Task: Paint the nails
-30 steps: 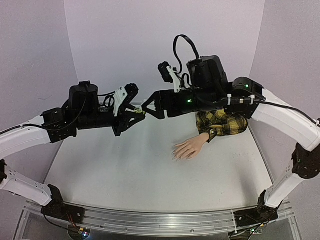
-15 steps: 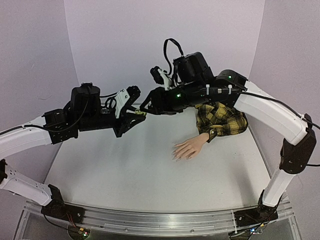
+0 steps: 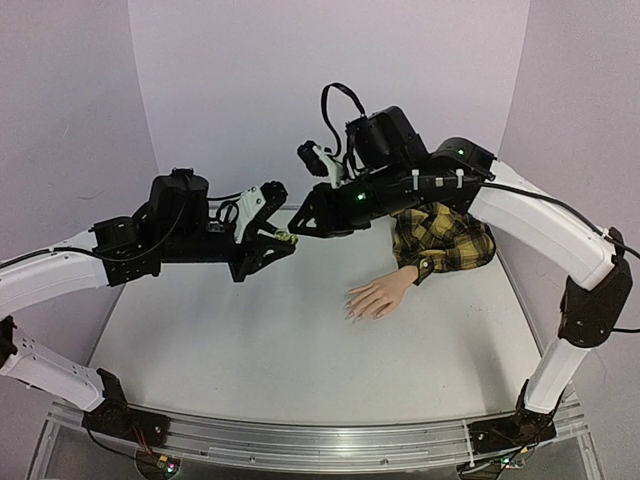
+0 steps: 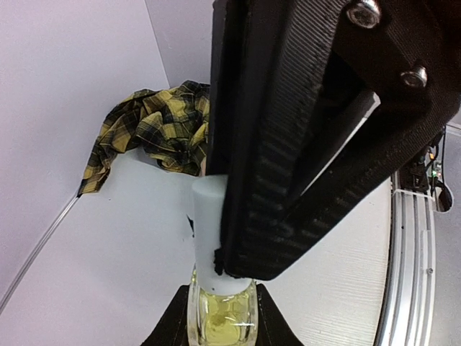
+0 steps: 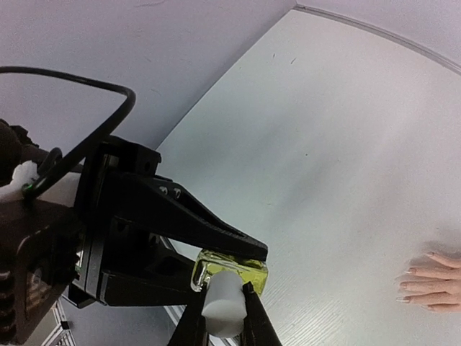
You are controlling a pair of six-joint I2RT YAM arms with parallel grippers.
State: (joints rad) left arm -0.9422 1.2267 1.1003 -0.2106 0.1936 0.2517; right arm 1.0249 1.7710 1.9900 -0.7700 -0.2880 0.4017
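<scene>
A skin-coloured mannequin hand (image 3: 380,296) lies palm down on the table, and its nails (image 3: 352,311) point toward the near left. Its yellow-and-black plaid sleeve (image 3: 441,240) bunches up behind it. Above the table, left of the hand, my left gripper (image 3: 277,241) is shut on a tiny yellowish glass bottle (image 4: 220,318). My right gripper (image 5: 223,316) meets it from the right and is shut on the bottle's white cap (image 5: 222,305). In the right wrist view the nails (image 5: 404,285) show at the far right edge.
Pale walls enclose the table at the back and on both sides. A metal rail (image 3: 300,438) runs along the near edge and carries both arm bases. The sleeve (image 4: 154,128) lies against the back wall.
My right gripper moved left onto the bottle and closed on its white cap. The left arm shifted slightly right with the bottle still in it.
</scene>
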